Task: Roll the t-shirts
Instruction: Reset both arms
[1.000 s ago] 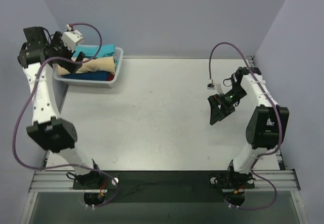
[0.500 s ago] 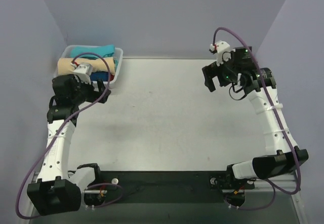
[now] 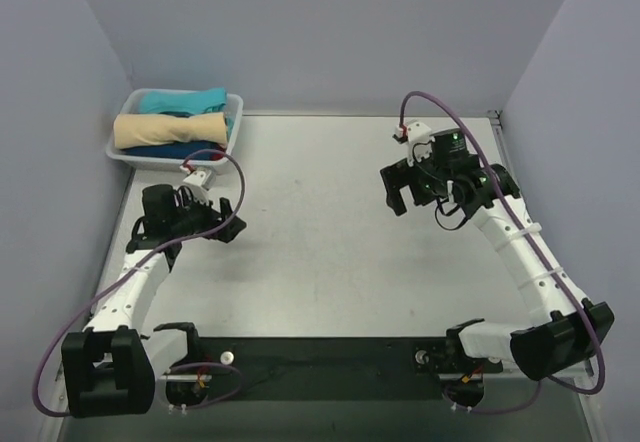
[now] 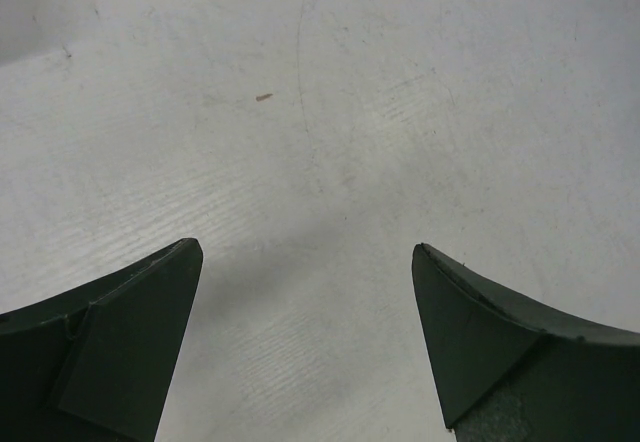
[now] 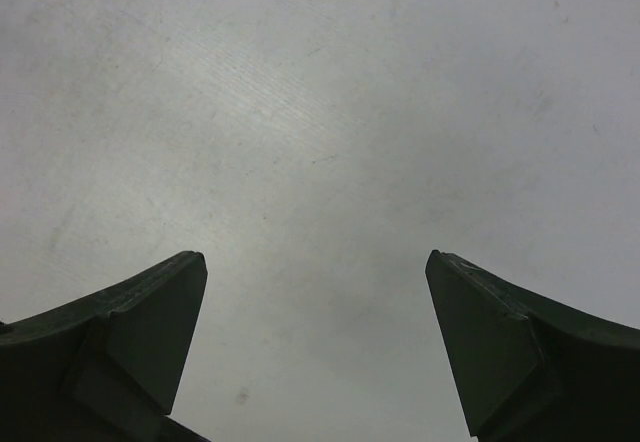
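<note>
Rolled t-shirts lie in the white basket at the back left: a teal one, a tan one and a dark blue one under it. My left gripper hovers over bare table in front of the basket, open and holding nothing. In the left wrist view the left gripper shows only grey tabletop between its fingers. My right gripper is over the table's middle right, open and holding nothing. The right wrist view shows the right gripper with plain tabletop between wide fingers.
The grey table is enclosed by lilac walls at the back and both sides. The basket stands against the left wall in the back corner. A black rail with both arm bases runs along the near edge.
My left arm has come away from the basket and dropped toward the middle of the table. My right arm rose and moved a little toward the back. Both grippers stayed open.
</note>
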`<state>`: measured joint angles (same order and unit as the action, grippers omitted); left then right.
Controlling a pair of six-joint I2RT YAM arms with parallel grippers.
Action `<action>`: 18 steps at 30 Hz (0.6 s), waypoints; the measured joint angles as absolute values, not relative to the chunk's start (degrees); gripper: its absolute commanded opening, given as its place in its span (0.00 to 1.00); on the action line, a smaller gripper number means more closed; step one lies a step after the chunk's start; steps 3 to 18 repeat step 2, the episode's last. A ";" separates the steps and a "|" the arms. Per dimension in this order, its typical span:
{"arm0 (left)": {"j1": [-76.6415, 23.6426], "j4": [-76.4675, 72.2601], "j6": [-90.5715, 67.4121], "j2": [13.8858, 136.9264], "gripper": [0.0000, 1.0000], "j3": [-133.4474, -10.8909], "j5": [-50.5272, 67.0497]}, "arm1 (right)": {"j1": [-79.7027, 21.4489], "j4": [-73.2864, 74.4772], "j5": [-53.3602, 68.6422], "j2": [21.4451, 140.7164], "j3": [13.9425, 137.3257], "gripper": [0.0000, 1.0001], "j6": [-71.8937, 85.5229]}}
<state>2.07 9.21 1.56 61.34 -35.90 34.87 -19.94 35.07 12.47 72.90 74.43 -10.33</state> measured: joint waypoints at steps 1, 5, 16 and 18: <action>2.04 9.21 1.74 61.34 0.97 -35.40 34.98 | -19.97 34.98 13.15 72.29 74.43 1.00 -10.41; 2.02 9.19 1.98 61.32 0.97 -35.16 35.05 | -19.99 34.87 13.80 71.77 74.43 1.00 -10.50; 2.02 9.19 1.98 61.32 0.97 -35.16 35.05 | -19.99 34.87 13.80 71.77 74.43 1.00 -10.50; 2.02 9.19 1.98 61.32 0.97 -35.16 35.05 | -19.99 34.87 13.80 71.77 74.43 1.00 -10.50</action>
